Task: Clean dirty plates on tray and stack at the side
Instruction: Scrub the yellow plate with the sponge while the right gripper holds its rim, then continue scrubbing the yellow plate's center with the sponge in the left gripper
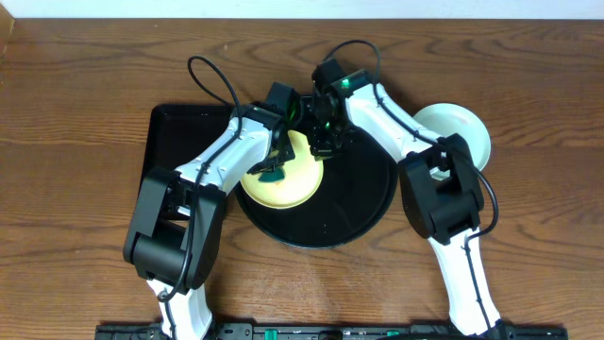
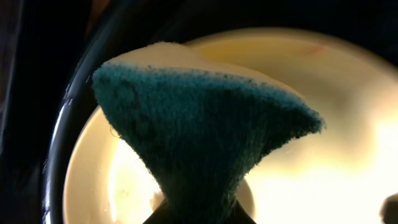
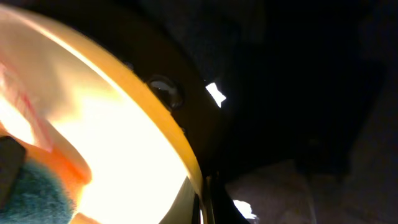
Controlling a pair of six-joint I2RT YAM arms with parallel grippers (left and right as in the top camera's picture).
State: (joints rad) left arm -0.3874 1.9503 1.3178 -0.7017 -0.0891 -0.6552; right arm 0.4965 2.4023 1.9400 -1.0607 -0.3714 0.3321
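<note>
The pale yellow plate (image 1: pixel 294 189) lies on the left part of the round black tray (image 1: pixel 363 198). My left gripper (image 1: pixel 274 168) is shut on a green sponge (image 2: pixel 199 137) with a yellow foam back, held over the plate (image 2: pixel 323 124). A faint red smear (image 2: pixel 311 50) shows near the plate's far rim. My right gripper (image 1: pixel 324 142) is at the plate's right edge, and in the right wrist view its jaws (image 3: pixel 205 199) close on the plate's rim (image 3: pixel 112 130). Pale mint plates (image 1: pixel 462 127) sit on the table to the right of the tray; I cannot tell how many.
A rectangular black tray (image 1: pixel 175 142) lies at the left, partly under my left arm. The round tray's rim (image 2: pixel 59 143) curves just left of the yellow plate. Wooden table surrounds everything.
</note>
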